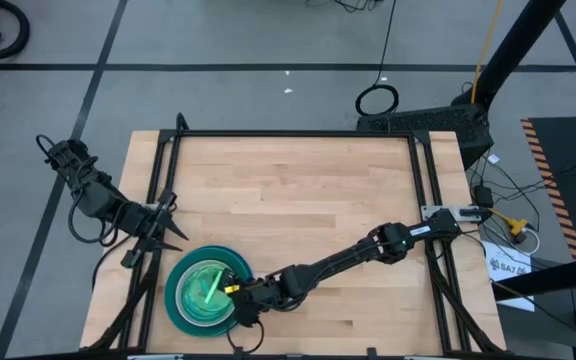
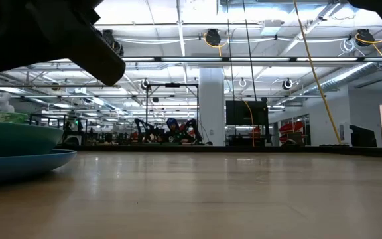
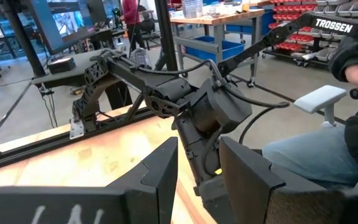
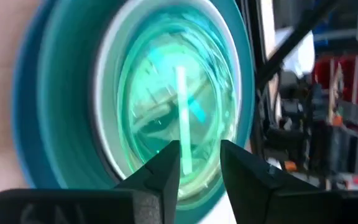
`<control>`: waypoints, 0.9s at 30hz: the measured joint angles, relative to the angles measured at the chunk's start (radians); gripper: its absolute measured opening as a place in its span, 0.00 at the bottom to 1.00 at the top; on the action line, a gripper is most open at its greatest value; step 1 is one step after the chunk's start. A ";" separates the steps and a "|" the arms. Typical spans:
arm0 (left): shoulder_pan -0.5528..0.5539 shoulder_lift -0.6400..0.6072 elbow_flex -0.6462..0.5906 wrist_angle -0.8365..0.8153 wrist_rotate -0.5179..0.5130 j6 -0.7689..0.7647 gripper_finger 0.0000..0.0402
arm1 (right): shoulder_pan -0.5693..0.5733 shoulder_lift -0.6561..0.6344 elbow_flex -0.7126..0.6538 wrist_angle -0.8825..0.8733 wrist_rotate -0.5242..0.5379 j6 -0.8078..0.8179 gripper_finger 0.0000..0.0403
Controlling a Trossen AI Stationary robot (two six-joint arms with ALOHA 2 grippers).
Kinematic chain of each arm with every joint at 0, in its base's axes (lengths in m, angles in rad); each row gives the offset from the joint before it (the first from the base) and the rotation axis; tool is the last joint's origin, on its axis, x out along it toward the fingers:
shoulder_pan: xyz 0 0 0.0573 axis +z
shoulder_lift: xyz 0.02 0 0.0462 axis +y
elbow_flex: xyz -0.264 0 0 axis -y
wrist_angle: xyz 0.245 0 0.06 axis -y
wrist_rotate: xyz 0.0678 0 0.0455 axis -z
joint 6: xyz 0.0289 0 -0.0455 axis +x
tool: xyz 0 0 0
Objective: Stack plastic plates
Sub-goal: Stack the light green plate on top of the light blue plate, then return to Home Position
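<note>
A stack of plates (image 1: 186,300) sits at the table's near-left corner: a large blue plate at the bottom, then teal, a white rim (image 4: 107,118) and translucent cyan inside. No black or orange plate shows. My right gripper (image 1: 236,292) (image 4: 201,155) reaches in from the right, over the stack's right rim, and is opening over a small lime green stick (image 1: 213,287) that lies in the stack. The stack's blue and teal rims (image 2: 18,149) also show in the low view. My left gripper (image 1: 168,225) (image 3: 199,155) waits open at the table's left edge. My right gripper is by the lime green stick, which is not pinched between the two fingers. The fingers come at a slant from the table's right. The stick lies in the dish and shows as a thin green line (image 4: 181,106) over the cyan centre.
Bare wood spreads across the middle, far and right parts of the table (image 1: 318,200). A black frame rail (image 1: 298,133) runs around the table's edge. A seated person (image 3: 353,124) shows beyond the table in the left wrist view.
</note>
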 joint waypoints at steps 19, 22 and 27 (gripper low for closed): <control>0.000 0.000 0.000 0.000 0.000 0.000 0.32 | -0.072 0.001 0.000 -0.080 0.065 0.289 0.20; 0.000 0.000 0.000 0.000 0.000 0.000 0.32 | -0.082 0.015 0.001 -0.080 0.066 0.290 0.19; 0.000 0.000 0.000 -0.003 0.000 0.003 0.32 | -0.082 0.055 0.000 -0.070 0.048 0.290 0.18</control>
